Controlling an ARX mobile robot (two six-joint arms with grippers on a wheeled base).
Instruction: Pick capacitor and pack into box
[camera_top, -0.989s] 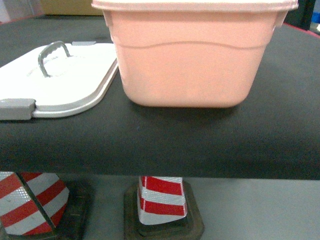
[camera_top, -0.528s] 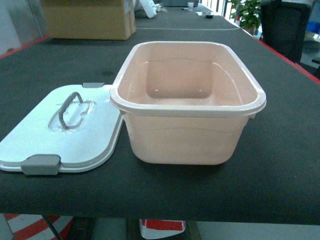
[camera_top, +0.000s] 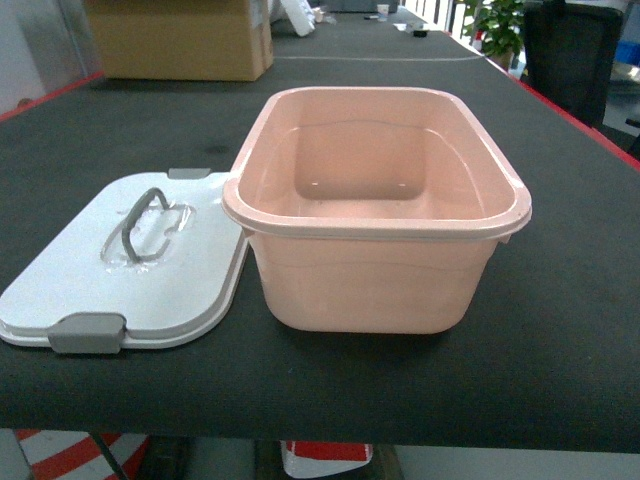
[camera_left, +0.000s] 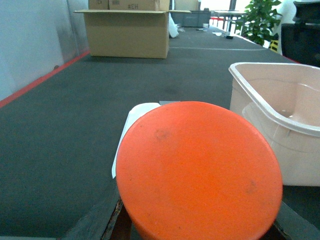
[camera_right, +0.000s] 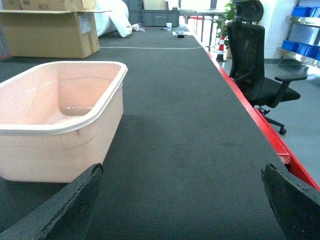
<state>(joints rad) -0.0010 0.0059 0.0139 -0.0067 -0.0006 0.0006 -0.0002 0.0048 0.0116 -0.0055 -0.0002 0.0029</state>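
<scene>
The head view has risen since a second ago: then it faced the box's front wall level with the surface edge, with striped cones below, and now it looks down into the open tub from above.

Neither arm shows in the head view. The right wrist camera looks out low along the dark surface (camera_top: 570, 330), and the right pincer (camera_right: 182, 172) is released, its two black fingers (camera_right: 65, 200) spread wide at the bottom corners of that view with nothing between them. The left wrist camera is partly blocked by an orange round disc (camera_left: 200, 172) close to the lens. The left pincer is partly closed, most likely on the disc.

The pale pink box (camera_top: 375, 225) stands upright and open near the front edge of the surface. From the right wrist it lies ahead and to the left of the right pincer, apart from both fingers. From the left wrist it sits to the right, beyond the disc. Its white lid (camera_top: 90, 275) lies flat just beside the box's left wall, grey handle (camera_top: 140, 220) up and a grey clip latch (camera_top: 88, 332) at its near edge.

A brown cardboard carton (camera_top: 180, 45) stands far back on the surface. A black office chair (camera_right: 257, 65) stands off its right side.
</scene>
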